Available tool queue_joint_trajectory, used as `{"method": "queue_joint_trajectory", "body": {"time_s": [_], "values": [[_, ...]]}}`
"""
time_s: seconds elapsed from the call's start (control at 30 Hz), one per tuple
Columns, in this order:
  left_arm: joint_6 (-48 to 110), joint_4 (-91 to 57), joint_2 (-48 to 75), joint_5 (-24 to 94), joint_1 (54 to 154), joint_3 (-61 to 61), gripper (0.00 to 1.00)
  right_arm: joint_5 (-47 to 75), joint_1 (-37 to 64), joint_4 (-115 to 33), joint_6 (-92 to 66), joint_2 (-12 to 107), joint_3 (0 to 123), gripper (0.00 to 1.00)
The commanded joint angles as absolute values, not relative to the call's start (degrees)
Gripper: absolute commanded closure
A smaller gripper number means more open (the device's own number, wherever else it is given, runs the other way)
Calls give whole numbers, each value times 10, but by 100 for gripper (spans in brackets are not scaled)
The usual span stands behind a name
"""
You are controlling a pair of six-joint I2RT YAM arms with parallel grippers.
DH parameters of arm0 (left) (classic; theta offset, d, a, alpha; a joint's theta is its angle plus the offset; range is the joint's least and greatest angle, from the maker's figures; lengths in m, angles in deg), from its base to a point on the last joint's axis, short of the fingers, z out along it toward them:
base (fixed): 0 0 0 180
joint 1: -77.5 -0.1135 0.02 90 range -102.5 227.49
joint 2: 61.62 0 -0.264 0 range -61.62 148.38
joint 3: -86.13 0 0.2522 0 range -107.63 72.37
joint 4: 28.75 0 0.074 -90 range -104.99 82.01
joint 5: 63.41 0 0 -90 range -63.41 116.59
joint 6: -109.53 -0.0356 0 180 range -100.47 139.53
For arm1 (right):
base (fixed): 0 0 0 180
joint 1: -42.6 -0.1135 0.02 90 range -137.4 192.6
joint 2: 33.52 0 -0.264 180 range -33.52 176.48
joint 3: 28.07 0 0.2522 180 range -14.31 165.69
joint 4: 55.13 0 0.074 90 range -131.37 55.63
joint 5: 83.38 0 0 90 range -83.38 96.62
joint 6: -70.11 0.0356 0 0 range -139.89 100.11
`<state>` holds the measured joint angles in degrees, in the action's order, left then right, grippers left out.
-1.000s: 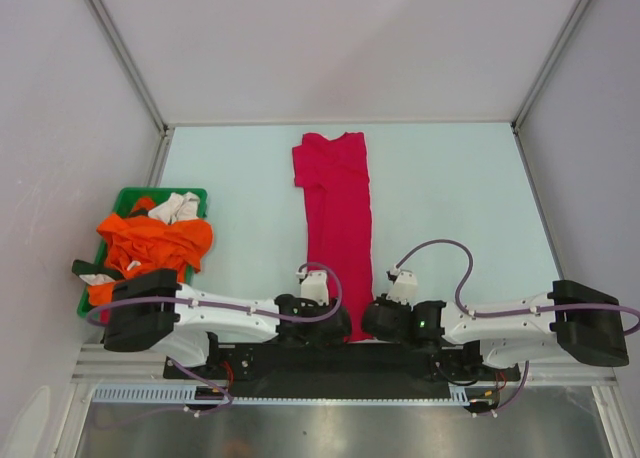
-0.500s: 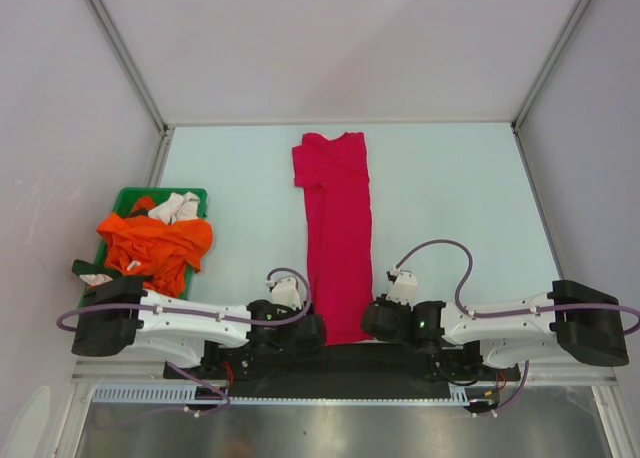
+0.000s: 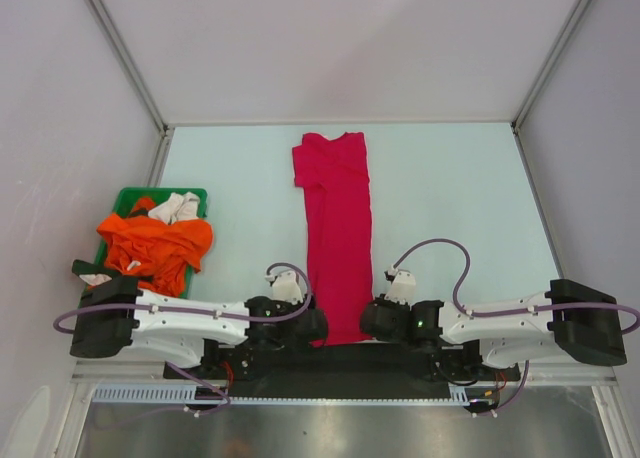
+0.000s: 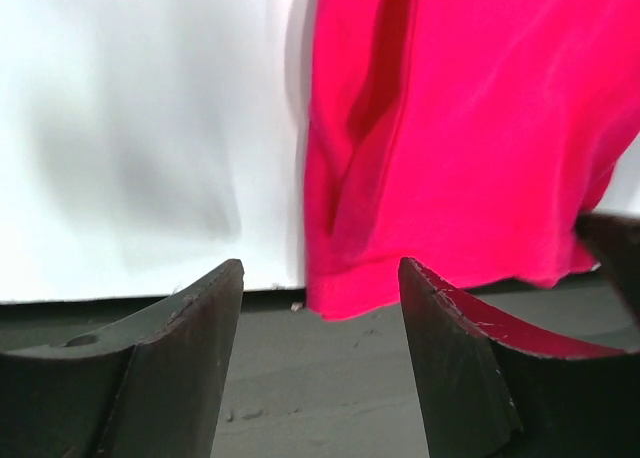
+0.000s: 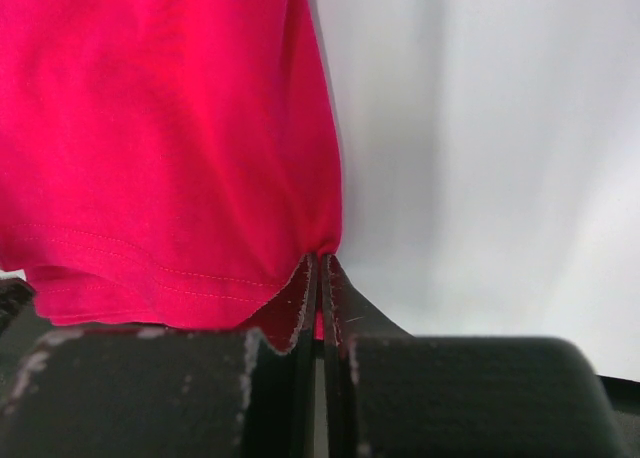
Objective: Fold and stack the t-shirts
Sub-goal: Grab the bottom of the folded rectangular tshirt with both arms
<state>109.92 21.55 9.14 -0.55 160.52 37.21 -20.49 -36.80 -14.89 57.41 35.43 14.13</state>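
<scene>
The left fingers (image 4: 190, 328) are hanging spread at the near hem of the red t-shirt (image 3: 338, 228). They have backed off the cloth within the last second and are now edging in again. The hem's loose corner is lying just ahead of the gap between them, with nothing pinched yet. On the other side the right fingers (image 5: 308, 300) are pressed together on the opposite hem corner, a position that has barely shifted, with a nub of red fabric caught between their tips. The shirt itself has not moved: it is stretching away from both sets of fingers as a long, narrow strip on the pale counter (image 3: 450, 188), sides already folded in and collar at the far end. Its near hem is lying at the counter's edge, directly in front of the fingers. The left arm's small retreat and return reads as a re-aim, lining the open fingers up with the doubled left edge so that both corners can be held at once. If so, the lengthwise fold of the hem toward the collar is still to come. Beyond the left fingers' outer side, an orange garment (image 3: 155, 243) is spilling over a green bin (image 3: 192, 192), with more shirts seemingly waiting and no folded stack yet begun.
</scene>
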Motion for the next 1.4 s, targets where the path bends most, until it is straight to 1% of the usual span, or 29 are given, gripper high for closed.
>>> {"method": "queue_joint_trajectory", "body": {"time_s": [0.0,0.13,0.3,0.33,0.37,0.43,0.5,0.53,0.63,0.8,0.87,0.97,1.07,1.2,1.27,1.3,1.33,1.37], "values": [[1099,204,76,-33,1577,377,31,-172,-374,-91,565,374,122,100],[1080,183,95,-22,1555,388,33,-171,-374,-97,561,377,122,100],[1064,160,145,3,1546,386,41,-172,-373,-96,559,377,124,100],[1064,156,152,7,1546,384,46,-172,-373,-96,559,376,123,100],[1063,150,162,17,1546,383,48,-173,-373,-95,559,375,122,100],[1063,146,168,25,1547,381,55,-172,-371,-92,559,371,121,100],[1062,145,171,34,1551,378,60,-172,-370,-92,560,371,118,100],[1061,145,171,36,1557,378,64,-172,-369,-92,560,370,118,100],[1065,154,170,44,1569,376,64,-171,-365,-93,555,369,115,100],[1086,173,153,54,1589,385,62,-167,-357,-99,551,369,110,100],[1094,179,148,58,1591,394,60,-164,-355,-103,550,367,107,100],[1107,192,135,62,1598,398,53,-163,-354,-103,549,365,105,100],[1113,199,131,61,1606,399,53,-162,-353,-105,546,365,104,100],[1119,193,139,64,1608,403,63,-161,-349,-109,542,368,104,100],[1120,191,148,65,1608,401,66,-161,-349,-110,541,368,105,100],[1121,189,150,66,1608,401,74,-161,-348,-109,540,368,105,100],[1122,188,152,66,1609,400,77,-161,-348,-110,540,368,105,100],[1122,189,153,66,1608,400,88,-161,-348,-110,539,367,105,100]]}}
